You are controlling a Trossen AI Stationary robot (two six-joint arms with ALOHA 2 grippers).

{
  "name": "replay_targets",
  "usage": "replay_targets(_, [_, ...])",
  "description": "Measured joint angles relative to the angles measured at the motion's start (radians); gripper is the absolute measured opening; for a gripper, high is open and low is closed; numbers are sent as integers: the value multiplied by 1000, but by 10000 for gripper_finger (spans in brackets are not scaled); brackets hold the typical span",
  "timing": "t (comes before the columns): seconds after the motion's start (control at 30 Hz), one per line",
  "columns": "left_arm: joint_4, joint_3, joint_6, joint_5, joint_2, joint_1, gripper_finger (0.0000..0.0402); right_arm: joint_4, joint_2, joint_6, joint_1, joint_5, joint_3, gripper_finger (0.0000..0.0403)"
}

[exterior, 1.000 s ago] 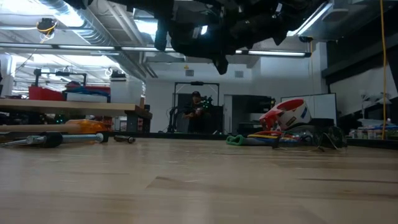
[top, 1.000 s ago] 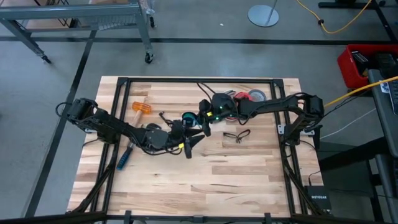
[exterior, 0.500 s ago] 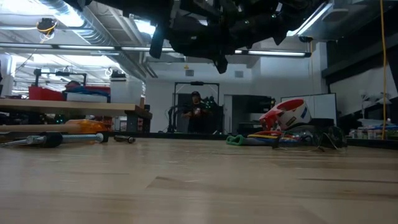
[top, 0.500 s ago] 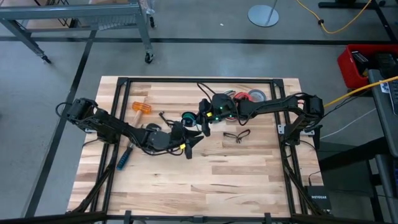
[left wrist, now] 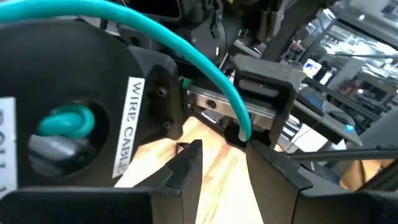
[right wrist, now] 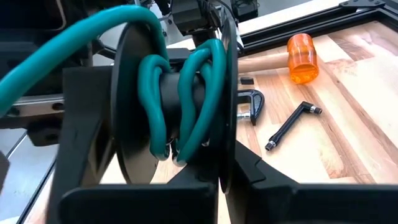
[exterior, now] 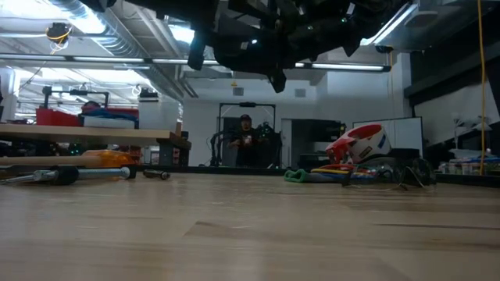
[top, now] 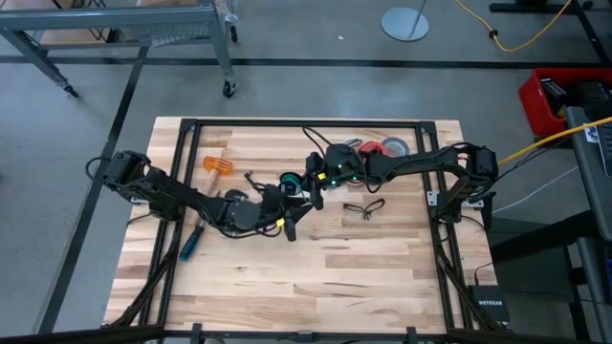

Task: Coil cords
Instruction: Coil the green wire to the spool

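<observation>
Teal-green flexible cord, partly wound on a black plastic spool, looked light, soft, springy. Your right gripper clamped the spool's flange; your left gripper stood apart around the loose strand, the best hold.

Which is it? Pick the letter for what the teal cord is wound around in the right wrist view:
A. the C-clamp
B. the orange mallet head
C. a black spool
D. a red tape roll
C: the teal cord loops around the hub of the black spool held in the right hand, well apart from the mallet and clamp on the table.
</observation>
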Motion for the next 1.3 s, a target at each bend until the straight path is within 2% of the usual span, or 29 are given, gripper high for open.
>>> replay_targets(0.37, [99,-1,70,0,0,-7,116,1,0,0,0,-1,0,7])
replay_targets(0.57, [101,-1,73,-37,0,-4,112,0,0,0,0,1,0,7])
replay_targets(0.7, [102,-1,69,-38,0,-4,85,0,0,0,0,3,0,7])
replay_targets(0.9, [95,-1,84,-54,0,-2,13,2,0,28,5,-1,0,7])
replay_targets(1.1, [72,-1,64,-84,0,-4,10,6,0,26,56,108,0,7])
replay_targets(1.3, [-56,0,-43,-82,-1,-4,5,1,2,29,88,165,0,7])
